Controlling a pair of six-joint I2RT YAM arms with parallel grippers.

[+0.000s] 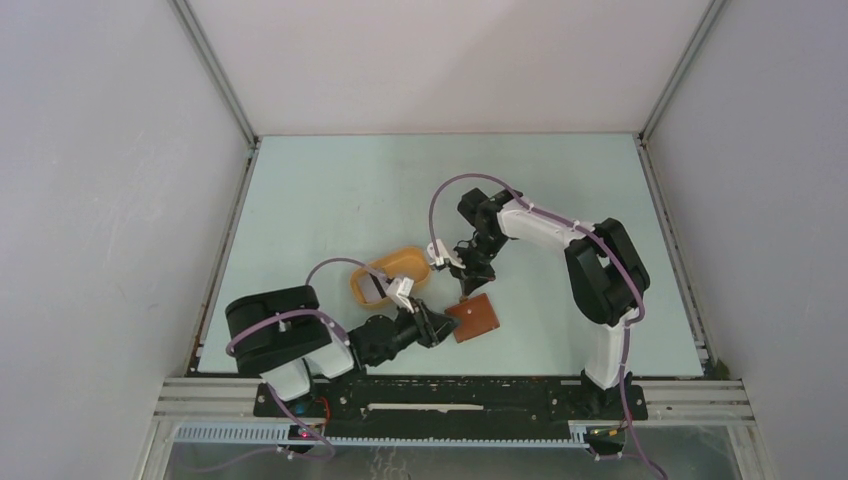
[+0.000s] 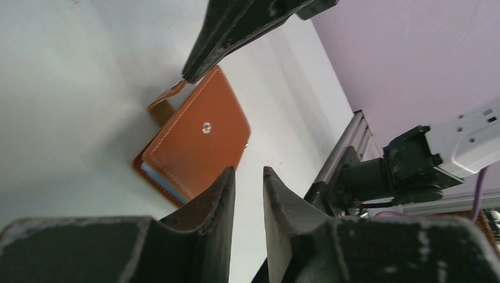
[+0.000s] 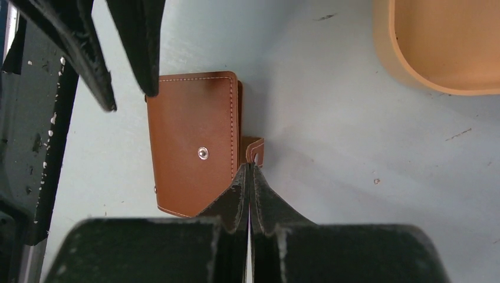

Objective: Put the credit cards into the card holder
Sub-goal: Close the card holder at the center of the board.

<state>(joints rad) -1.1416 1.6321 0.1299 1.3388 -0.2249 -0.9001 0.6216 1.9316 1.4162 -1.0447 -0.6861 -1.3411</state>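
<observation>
The card holder (image 1: 475, 318) is a reddish-brown wallet lying folded shut on the table, snap stud up. It also shows in the left wrist view (image 2: 200, 141) and the right wrist view (image 3: 191, 147). A pale blue edge shows in its open side. My right gripper (image 1: 468, 290) (image 3: 250, 166) is shut, its tips pinching the wallet's small strap tab (image 3: 255, 148) at the far edge. My left gripper (image 1: 437, 325) (image 2: 247, 171) is slightly open and empty, just off the wallet's near-left corner. A pale grey flat piece, perhaps a credit card (image 1: 371, 287), lies in the tray.
The orange-yellow oval tray (image 1: 410, 255) stands just behind and left of the wallet; the part of it in the right wrist view (image 3: 401, 65) holds nothing. The table's near metal rail (image 2: 348, 147) runs close to the wallet. White walls enclose the table.
</observation>
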